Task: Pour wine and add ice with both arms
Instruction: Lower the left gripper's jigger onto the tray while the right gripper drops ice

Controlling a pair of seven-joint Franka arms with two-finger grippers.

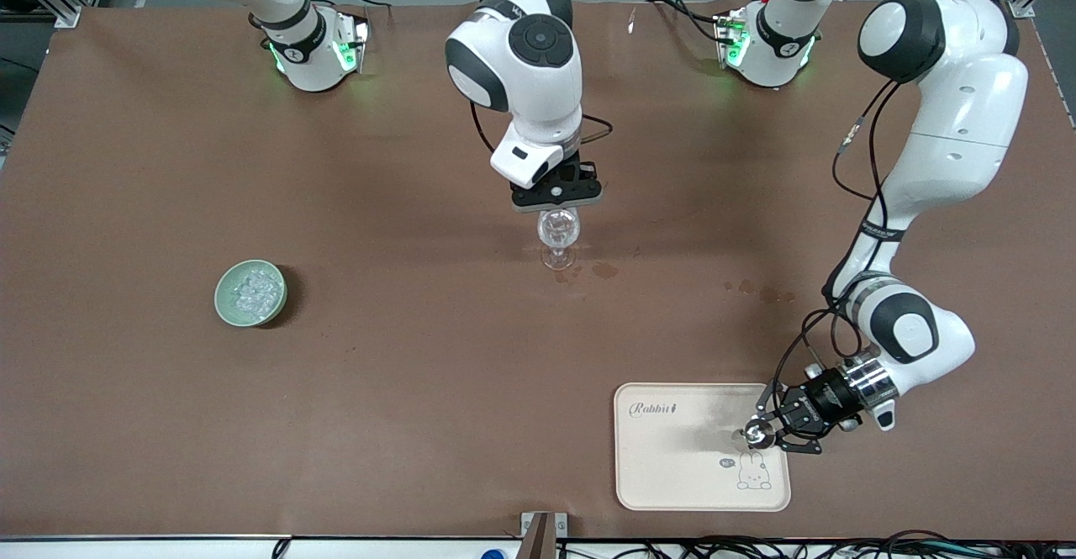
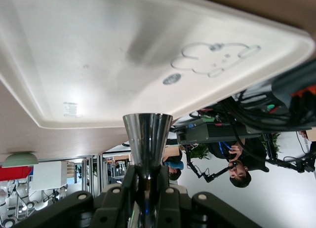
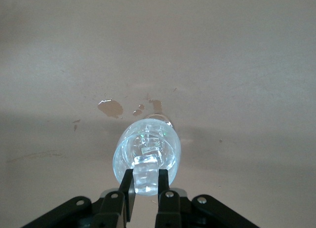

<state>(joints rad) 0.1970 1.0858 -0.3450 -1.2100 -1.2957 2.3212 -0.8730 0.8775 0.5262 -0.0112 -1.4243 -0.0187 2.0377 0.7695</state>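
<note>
My right claw (image 3: 146, 186) is pinching an ice cube (image 3: 145, 168) over the stemmed glass (image 1: 559, 235); a slip would be tipping it. My left claw (image 1: 772, 435) is pinching a metal cup (image 2: 146, 139) over the tray (image 1: 672, 475).

I saw the bowl of ice (image 1: 250, 292) toward the right arm's end of the surface (image 1: 403, 374), the stemmed glass (image 1: 558, 238) mid-surface, the tray (image 1: 672, 450) nearest the front camera.
</note>
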